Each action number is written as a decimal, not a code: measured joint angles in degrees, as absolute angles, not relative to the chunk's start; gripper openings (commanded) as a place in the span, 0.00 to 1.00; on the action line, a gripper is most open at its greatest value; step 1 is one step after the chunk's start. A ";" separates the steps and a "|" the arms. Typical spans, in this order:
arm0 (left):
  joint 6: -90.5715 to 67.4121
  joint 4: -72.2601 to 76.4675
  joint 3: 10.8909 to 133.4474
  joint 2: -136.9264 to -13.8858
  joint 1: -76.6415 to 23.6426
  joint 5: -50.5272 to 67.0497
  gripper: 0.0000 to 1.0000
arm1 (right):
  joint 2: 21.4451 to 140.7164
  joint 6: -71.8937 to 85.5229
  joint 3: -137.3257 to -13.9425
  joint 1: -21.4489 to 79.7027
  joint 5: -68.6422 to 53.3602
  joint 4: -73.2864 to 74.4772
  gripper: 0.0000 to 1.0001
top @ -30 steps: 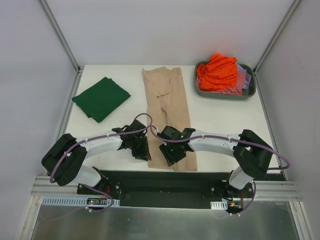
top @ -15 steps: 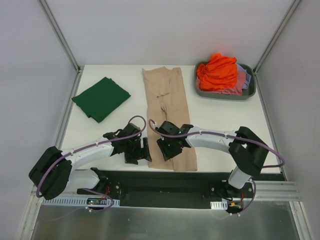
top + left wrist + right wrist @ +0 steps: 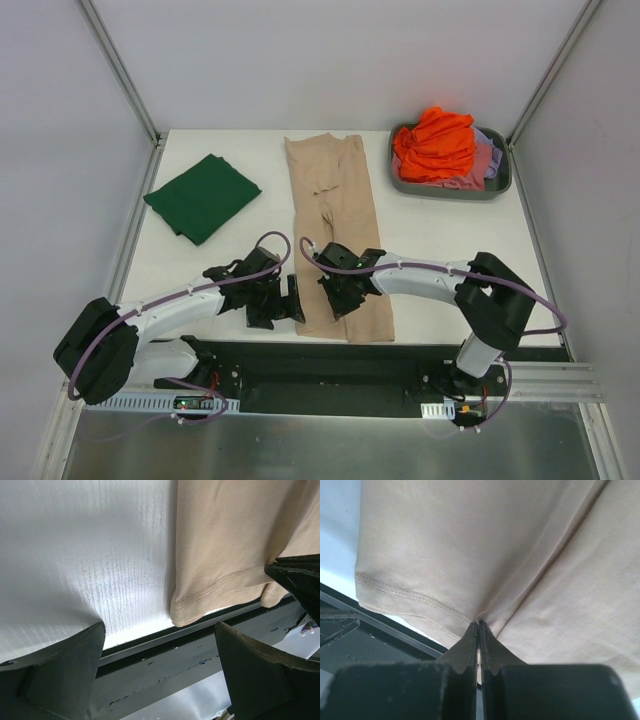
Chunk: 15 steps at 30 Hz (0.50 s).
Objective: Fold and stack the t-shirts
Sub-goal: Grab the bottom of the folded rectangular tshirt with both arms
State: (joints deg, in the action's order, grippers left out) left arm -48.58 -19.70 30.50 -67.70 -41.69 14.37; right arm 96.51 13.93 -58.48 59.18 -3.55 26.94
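Observation:
A long beige t-shirt (image 3: pixel 335 200) lies folded into a narrow strip down the middle of the table. Its near hem (image 3: pixel 215 587) ends at the table's front edge. My right gripper (image 3: pixel 479 624) is shut on a pinch of that hem, and the cloth (image 3: pixel 470 545) puckers up at the tips. In the top view my right gripper (image 3: pixel 345 298) sits over the shirt's near end. My left gripper (image 3: pixel 160 630) stands wide open just left of the hem's corner, holding nothing. A dark green t-shirt (image 3: pixel 203 197) lies folded at the left. Orange (image 3: pixel 435 143) and pink (image 3: pixel 487 158) t-shirts are heaped in the tub.
The grey tub (image 3: pixel 450 191) stands at the back right corner. The table's front edge and a dark metal rail (image 3: pixel 165 655) run right below both grippers. Bare white tabletop (image 3: pixel 85 555) lies left of the beige shirt. Frame posts stand at the back corners.
My left gripper has opened wide and drawn back left off the shirt's near corner. My right gripper has closed onto the beige hem.

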 measured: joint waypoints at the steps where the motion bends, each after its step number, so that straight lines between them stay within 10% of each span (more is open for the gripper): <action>1: -48.58 -19.75 30.39 -67.48 -41.69 14.37 0.91 | 96.51 14.28 -58.46 59.18 -3.64 26.83 0.01; 15: -47.11 -20.95 30.33 -64.47 -41.69 14.44 0.91 | 88.99 24.47 -53.67 58.92 -18.28 18.72 0.01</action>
State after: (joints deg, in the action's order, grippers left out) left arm -47.11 -20.95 30.33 -64.47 -41.69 14.44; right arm 88.99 24.47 -53.67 58.92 -18.28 18.72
